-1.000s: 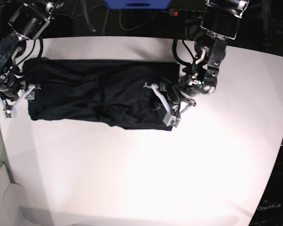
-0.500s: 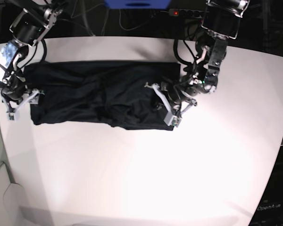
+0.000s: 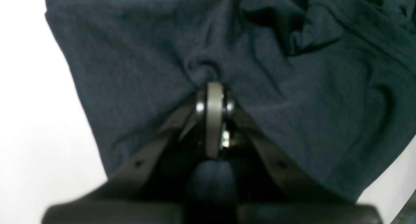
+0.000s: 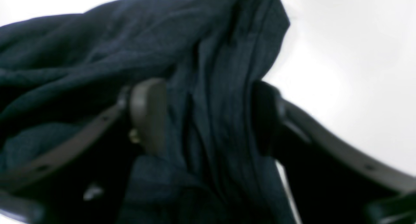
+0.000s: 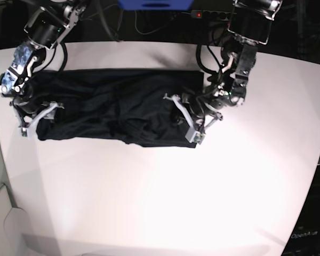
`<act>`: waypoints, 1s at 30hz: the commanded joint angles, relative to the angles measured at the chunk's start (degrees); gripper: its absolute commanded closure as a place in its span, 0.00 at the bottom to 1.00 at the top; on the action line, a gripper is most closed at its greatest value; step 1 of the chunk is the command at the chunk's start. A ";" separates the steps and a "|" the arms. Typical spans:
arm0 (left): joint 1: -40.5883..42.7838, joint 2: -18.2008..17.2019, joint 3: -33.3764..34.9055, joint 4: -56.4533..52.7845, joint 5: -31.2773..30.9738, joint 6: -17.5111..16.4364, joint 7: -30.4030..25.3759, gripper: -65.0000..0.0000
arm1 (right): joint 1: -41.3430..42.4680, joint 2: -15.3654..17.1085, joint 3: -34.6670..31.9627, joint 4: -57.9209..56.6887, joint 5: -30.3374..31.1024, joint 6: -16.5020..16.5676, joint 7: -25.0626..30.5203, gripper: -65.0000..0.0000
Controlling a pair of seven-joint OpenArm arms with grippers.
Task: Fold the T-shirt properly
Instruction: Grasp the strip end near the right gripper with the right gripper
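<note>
White table [image 5: 165,202], smooth, matte; T-shirt [image 5: 117,106] lies across its far half as a long dark rumpled band: thin soft knit, likely light, limp, best taken at end edges. Left gripper [image 3: 211,97] pinched on cloth; right gripper [image 4: 208,117] spread, straddling a bunched hem

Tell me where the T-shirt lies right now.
In the base view the T-shirt lies spread across the white table's far half, between the right gripper and the left gripper.
</note>
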 commanded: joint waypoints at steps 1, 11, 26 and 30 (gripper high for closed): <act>0.72 -1.04 -0.17 -0.87 4.68 2.89 6.43 1.00 | -0.46 -0.26 -0.26 -0.62 -1.48 0.38 -4.51 0.53; 0.72 -1.04 -0.17 -0.87 4.68 2.98 6.26 1.00 | -0.46 0.09 -0.35 -0.36 -1.48 0.38 -4.51 1.00; 0.72 -1.04 -0.17 -1.49 5.03 2.98 6.34 1.00 | -4.59 -4.92 -7.73 24.70 -1.48 0.38 -4.60 1.00; 0.72 -0.87 -0.17 -1.49 5.03 2.98 6.52 1.00 | -7.14 -8.26 -13.44 30.59 -1.48 0.38 -4.60 1.00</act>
